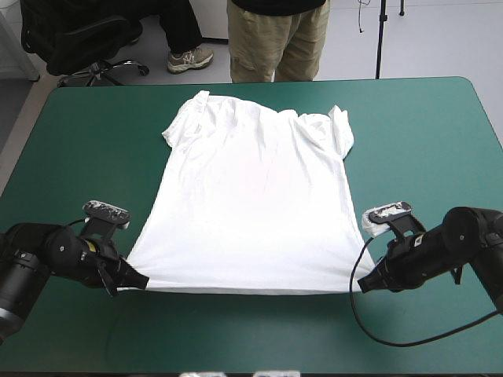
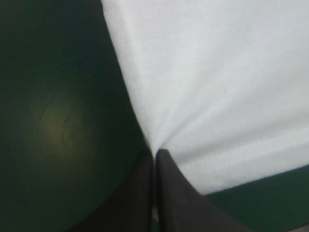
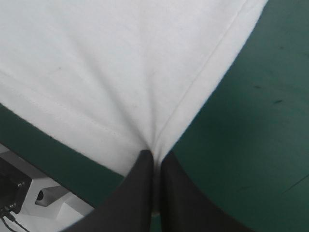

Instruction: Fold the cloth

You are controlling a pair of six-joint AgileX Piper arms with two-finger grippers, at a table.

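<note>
Teal-green table (image 1: 440, 126): one T-shirt (image 1: 251, 204), clamped by left tool (image 1: 140, 280) and right tool (image 1: 364, 281).

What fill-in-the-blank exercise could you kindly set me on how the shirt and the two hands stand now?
The ____ T-shirt is spread out with its near edge held up off the table.
The left hand is shut on its near ____ corner.
The right hand is ____ on the other near corner.
The sleeves lie toward the table's ____ edge.
Missing words: white; left; shut; far.

The left hand (image 1: 144, 280) and right hand (image 1: 360, 281) have narrow, straight black fingers.
</note>
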